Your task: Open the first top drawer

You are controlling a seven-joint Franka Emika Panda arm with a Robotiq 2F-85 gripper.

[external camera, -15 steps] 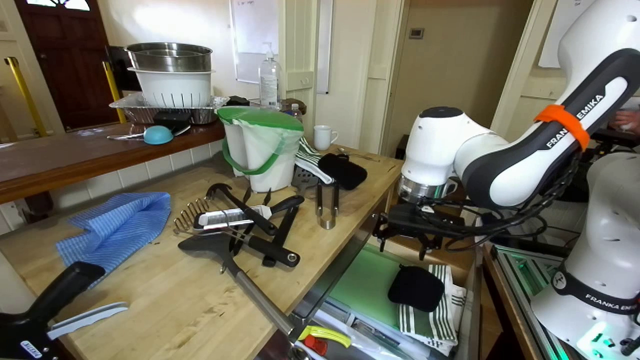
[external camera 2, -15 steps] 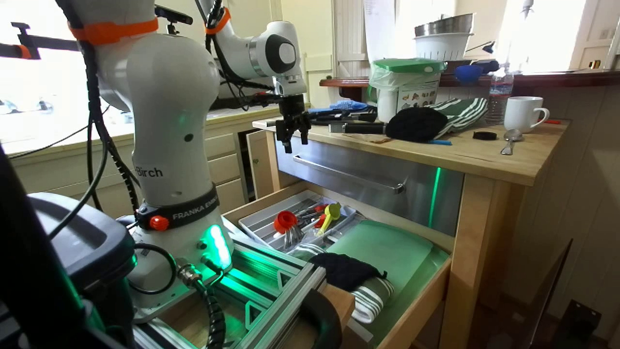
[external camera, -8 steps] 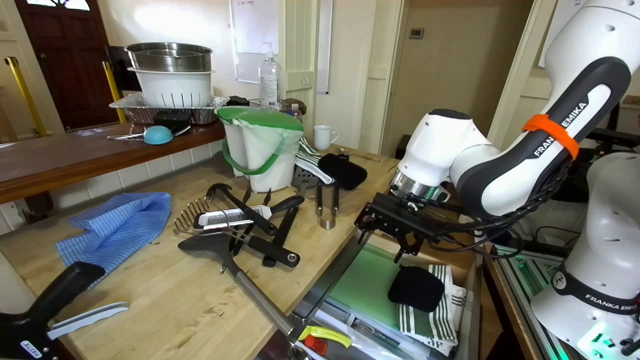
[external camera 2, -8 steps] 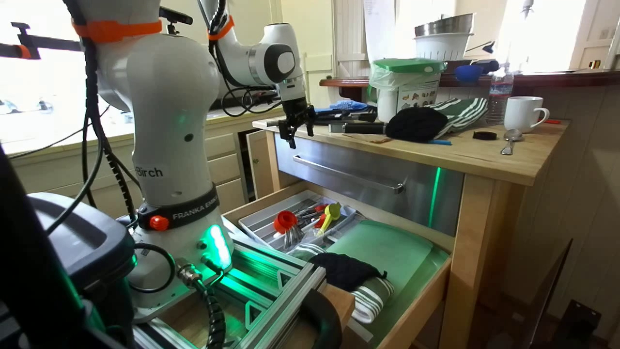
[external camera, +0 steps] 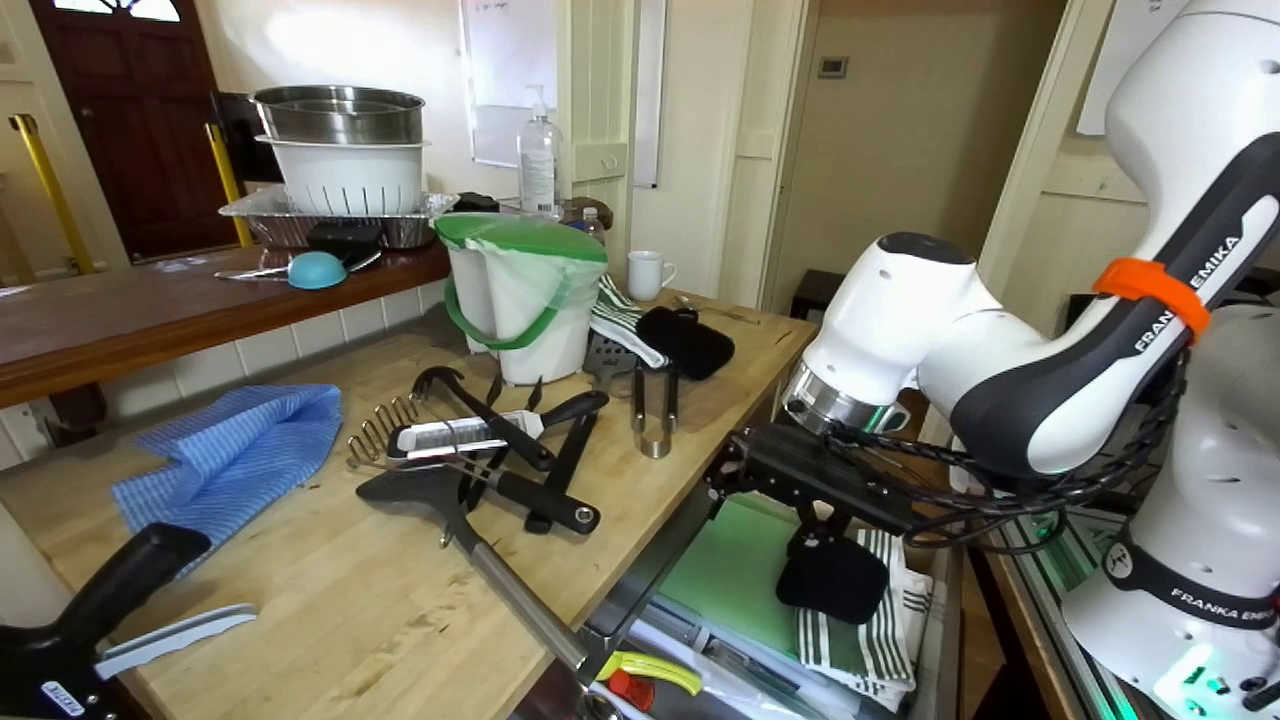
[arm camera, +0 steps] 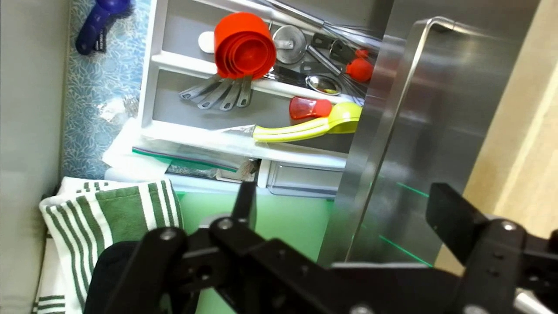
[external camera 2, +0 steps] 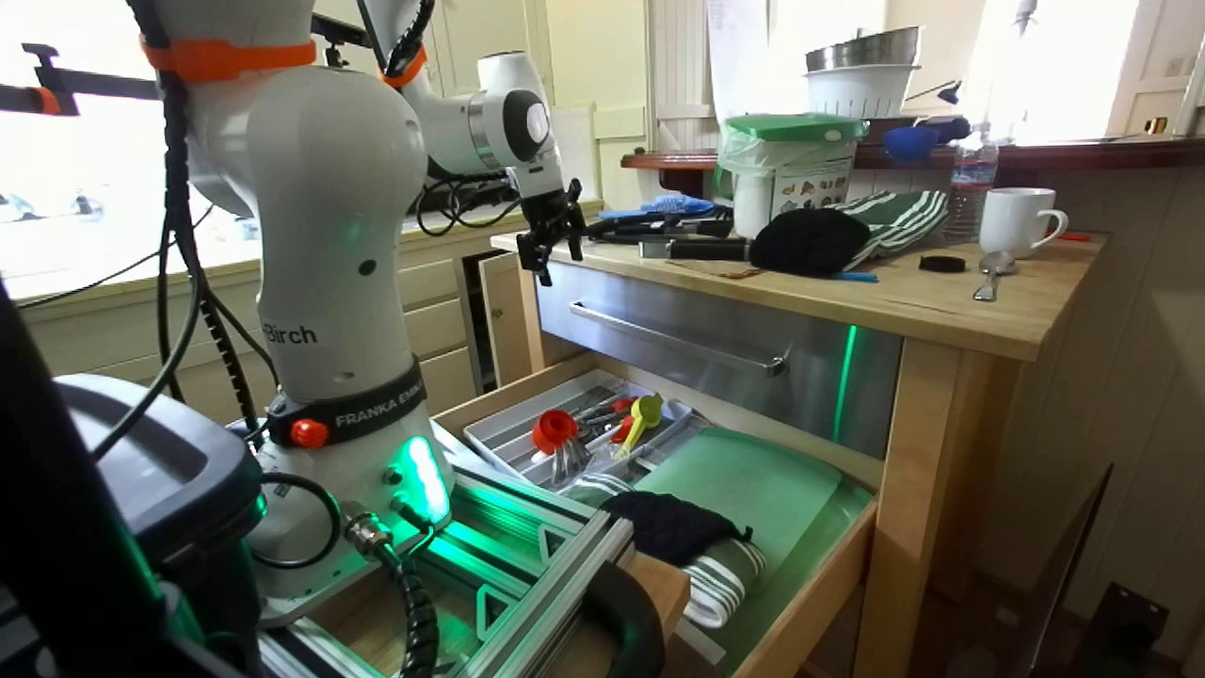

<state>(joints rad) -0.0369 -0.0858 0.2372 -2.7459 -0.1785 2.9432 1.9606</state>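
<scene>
The top drawer's steel front [external camera 2: 734,325] is shut under the wooden counter, so its inside is hidden. A horizontal bar handle [external camera 2: 673,337] crosses it. The steel front [arm camera: 453,113] and handle [arm camera: 414,56] also show in the wrist view, slanting across the right half. My gripper [external camera 2: 560,264] is near the handle's far end, just above its level and apart from it. In the wrist view the gripper [arm camera: 342,192] has its fingers wide apart, with nothing between them. The near finger overlaps the lower drawer's green lining, the far one the steel front.
A lower drawer [external camera 2: 819,584] stands open below, with a green lining [external camera 2: 753,471], a utensil tray, red measuring cups [arm camera: 248,54], a yellow scoop [arm camera: 305,131], a black mitt and striped towels. The counter [external camera: 330,600] holds several utensils, a blue cloth and a green-lidded tub [external camera: 530,310].
My gripper has stayed at about the same height and its wrist has tilted and turned; over the last half second it has drawn back slightly toward the robot. The drawers have not moved.
</scene>
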